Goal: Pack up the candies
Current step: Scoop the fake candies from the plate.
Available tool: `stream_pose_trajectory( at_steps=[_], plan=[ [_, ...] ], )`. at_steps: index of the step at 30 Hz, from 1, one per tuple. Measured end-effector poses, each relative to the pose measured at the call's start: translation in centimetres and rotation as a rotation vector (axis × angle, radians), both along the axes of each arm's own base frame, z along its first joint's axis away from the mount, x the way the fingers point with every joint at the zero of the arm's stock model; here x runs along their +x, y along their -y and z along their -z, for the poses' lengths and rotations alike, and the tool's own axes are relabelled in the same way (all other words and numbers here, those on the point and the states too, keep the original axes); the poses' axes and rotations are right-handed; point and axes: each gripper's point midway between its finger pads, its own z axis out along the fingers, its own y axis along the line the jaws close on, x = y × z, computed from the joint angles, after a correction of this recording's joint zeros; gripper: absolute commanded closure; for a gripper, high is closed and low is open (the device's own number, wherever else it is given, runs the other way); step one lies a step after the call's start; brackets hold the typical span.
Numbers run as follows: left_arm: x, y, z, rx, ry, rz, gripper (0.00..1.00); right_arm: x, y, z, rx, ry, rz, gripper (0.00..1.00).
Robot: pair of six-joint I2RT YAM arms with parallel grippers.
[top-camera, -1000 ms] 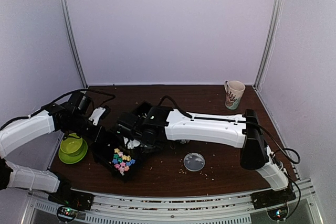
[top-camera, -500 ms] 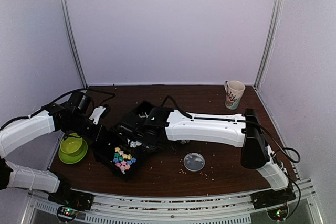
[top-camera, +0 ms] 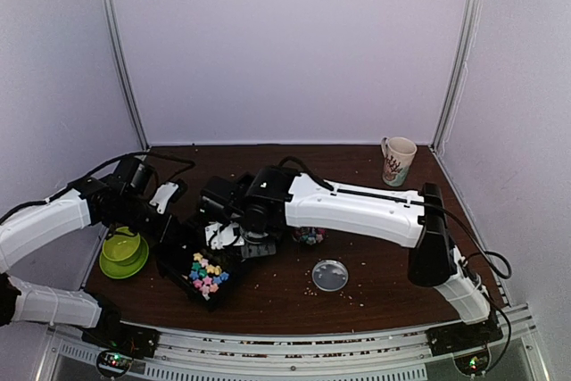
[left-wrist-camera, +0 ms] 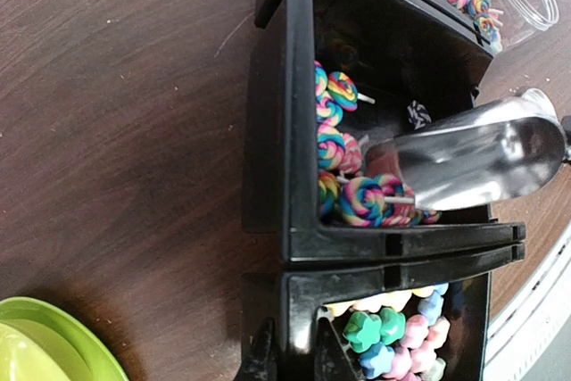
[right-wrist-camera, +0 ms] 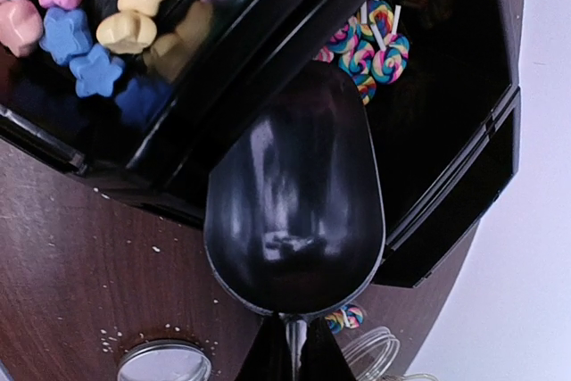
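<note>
A black compartment box holds pastel star candies in its near cell and swirl lollipops in the middle cell. My left gripper is shut on the box's left wall beside the star candies; it also shows in the top view. My right gripper is shut on the handle of a metal scoop. The scoop tilts into the lollipop cell, its tip among the lollipops. The scoop looks empty.
A clear jar with a few lollipops lies right of the box, its lid nearer the front. A green bowl sits left of the box and a mug at the back right. Pale crumbs dot the table.
My right arm has moved sideways and turned, so the scoop now shows tilted over the box and the jar behind it is uncovered. The left gripper and box have stayed put.
</note>
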Motion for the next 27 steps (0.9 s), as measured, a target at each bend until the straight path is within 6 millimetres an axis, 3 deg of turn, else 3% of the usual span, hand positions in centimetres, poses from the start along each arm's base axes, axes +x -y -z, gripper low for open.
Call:
stream_pose_trajectory(
  at_steps=[14,27],
  plan=[
    [-0.1,-0.3,0.2,0.014,0.015,0.001,1.00,1.2,-0.9,1.8,0.232,-0.280,0.246,1.00],
    [-0.4,-0.7,-0.7,0.027,0.056,-0.001,1.00,1.4,2.6,3.8,0.201,-0.341,0.381,1.00]
  ],
)
